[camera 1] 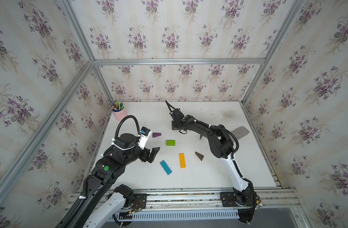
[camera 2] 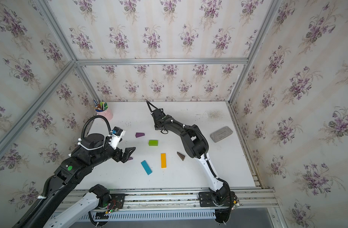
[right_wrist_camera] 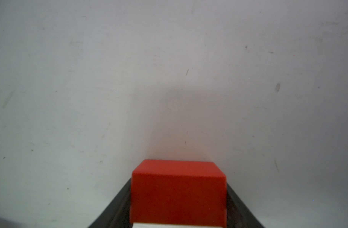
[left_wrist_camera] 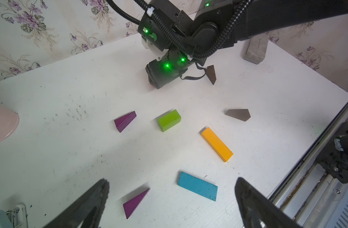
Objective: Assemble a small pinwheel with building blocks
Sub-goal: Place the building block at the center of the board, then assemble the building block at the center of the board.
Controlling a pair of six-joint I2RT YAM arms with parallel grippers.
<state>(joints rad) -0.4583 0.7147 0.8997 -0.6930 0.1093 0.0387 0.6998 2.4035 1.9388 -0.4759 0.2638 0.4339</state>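
Red block (right_wrist_camera: 178, 197) sits low in the right wrist view, pinched in the right gripper's (right_wrist_camera: 178, 183) jaws close over the bench's (camera 1: 208, 177) far middle. The left gripper (left_wrist_camera: 171, 180) hovers, jaws spread, above a purple wedge (left_wrist_camera: 135, 201) toward the left edge. Released there, it would sit apart from the green block (camera 1: 170, 142); the right arm could knock a brown wedge (left_wrist_camera: 211, 75).

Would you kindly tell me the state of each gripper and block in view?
left gripper: open, empty.
right gripper: shut on red block.
red block: held by right gripper.
green block: loose, unassembled.
orange bar: loose, flat.
blue bar: loose, flat.
far purple wedge: loose.
near purple wedge: loose, below left gripper.
near brown wedge: loose.
far brown wedge: loose.
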